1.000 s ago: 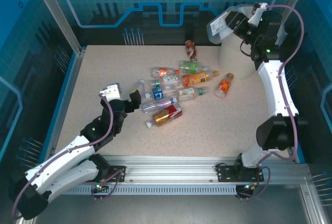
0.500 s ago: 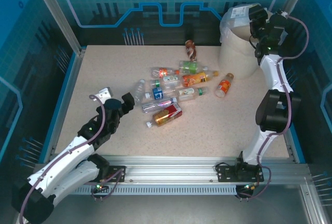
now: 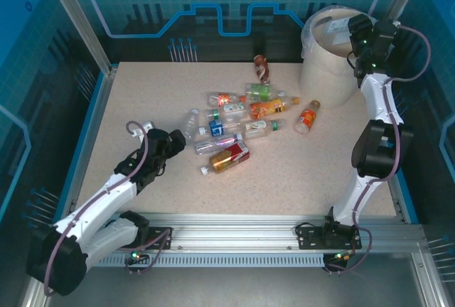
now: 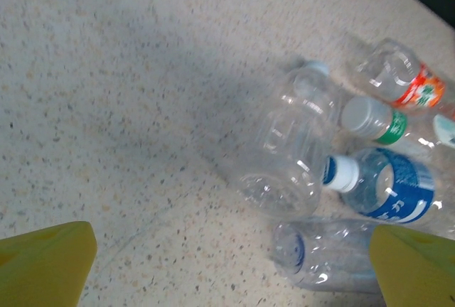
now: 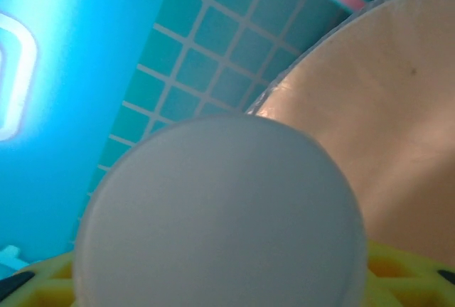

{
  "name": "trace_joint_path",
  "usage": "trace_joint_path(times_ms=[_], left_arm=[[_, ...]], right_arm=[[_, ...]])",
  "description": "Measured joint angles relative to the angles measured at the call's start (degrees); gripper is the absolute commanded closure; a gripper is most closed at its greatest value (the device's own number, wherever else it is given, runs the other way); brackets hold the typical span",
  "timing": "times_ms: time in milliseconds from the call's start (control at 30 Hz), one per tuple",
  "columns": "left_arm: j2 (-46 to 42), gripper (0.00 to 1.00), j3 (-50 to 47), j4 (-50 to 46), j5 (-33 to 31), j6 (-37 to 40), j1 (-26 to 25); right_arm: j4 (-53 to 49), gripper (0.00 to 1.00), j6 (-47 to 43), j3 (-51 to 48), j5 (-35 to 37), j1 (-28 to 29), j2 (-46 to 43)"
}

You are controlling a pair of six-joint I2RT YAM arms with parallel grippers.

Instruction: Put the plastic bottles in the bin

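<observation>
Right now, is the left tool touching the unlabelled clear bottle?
Apart. Left wrist view: the unlabelled clear bottle lies beyond the open left tool, table showing between them.

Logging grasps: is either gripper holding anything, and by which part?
The right gripper is shut on a pale plastic bottle, seen end-on, over the cream-white bin; which part cannot be told. The left gripper is open, empty.
</observation>
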Motion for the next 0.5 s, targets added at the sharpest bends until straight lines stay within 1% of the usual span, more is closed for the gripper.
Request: trace_joint_path(times_ms=[33,100,200,300,500], left_arm=[[0.8,0.01,0.3,-0.2,0.6,-0.3,0.2],[2.6,0.01,1.3,-0.5,2.0,-0.6,0.7],[4.5,0.01,2.5,-0.6,3.8,-1.5,1.6],[5.7,0.01,2.9,-0.6,5.4,-2.0,2.4],[6.4,0.01,2.9,-1.3,7.9,-2.4,3.6]], right_arm=[[-1.0,0.47,-1.1,0.9,0.2,0.0,0.4],[-3.3,0.37,-3.7,3.8,0.3,0.0,1.9],[-7.1,0.30,-7.8,8.0,1.0,0.5,3.8],[-10.6,0.25,-11.5,11.4,2.0,1.6,4.6],[-14.6,0.22,-16.2,16.2,2.7,3.6,4.8]])
